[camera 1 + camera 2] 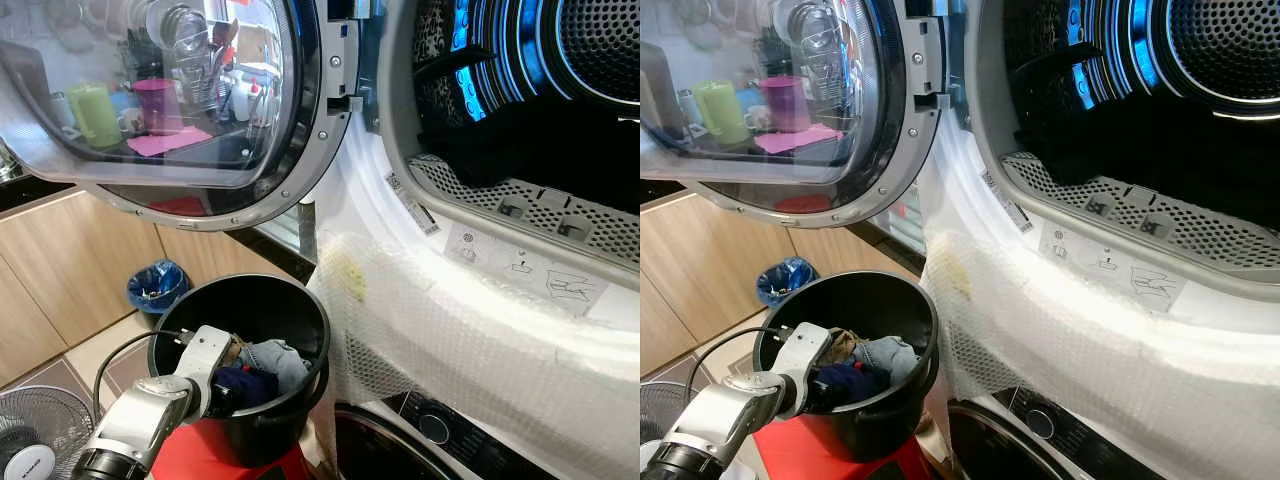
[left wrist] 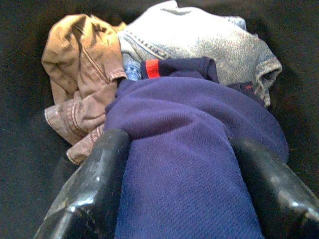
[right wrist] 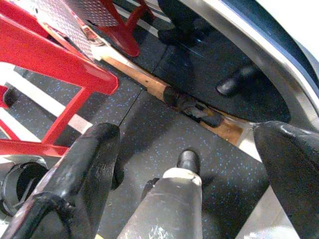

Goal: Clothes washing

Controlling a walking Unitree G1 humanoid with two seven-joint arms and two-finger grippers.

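A black bucket (image 1: 300,330) stands below the open drum (image 1: 560,120) of the upper machine. Inside it lie a navy garment (image 2: 189,149), a tan garment (image 2: 79,89) and a pale denim piece (image 2: 199,40). My left gripper (image 1: 228,385) reaches down into the bucket and is open around the navy garment, one black finger (image 2: 99,164) on each side of the cloth. Dark clothing (image 1: 480,150) lies at the drum's mouth. The round glass door (image 1: 170,100) is swung open to the left. My right gripper (image 3: 185,133) hangs open above the dark floor, holding nothing.
Bubble wrap (image 1: 450,340) covers the machine front beside the bucket. A second machine's knob (image 1: 433,428) sits below. A red stand (image 1: 220,455) carries the bucket. A blue-lined bin (image 1: 157,285) and a fan (image 1: 35,435) stand on the floor at left, by wooden cabinets.
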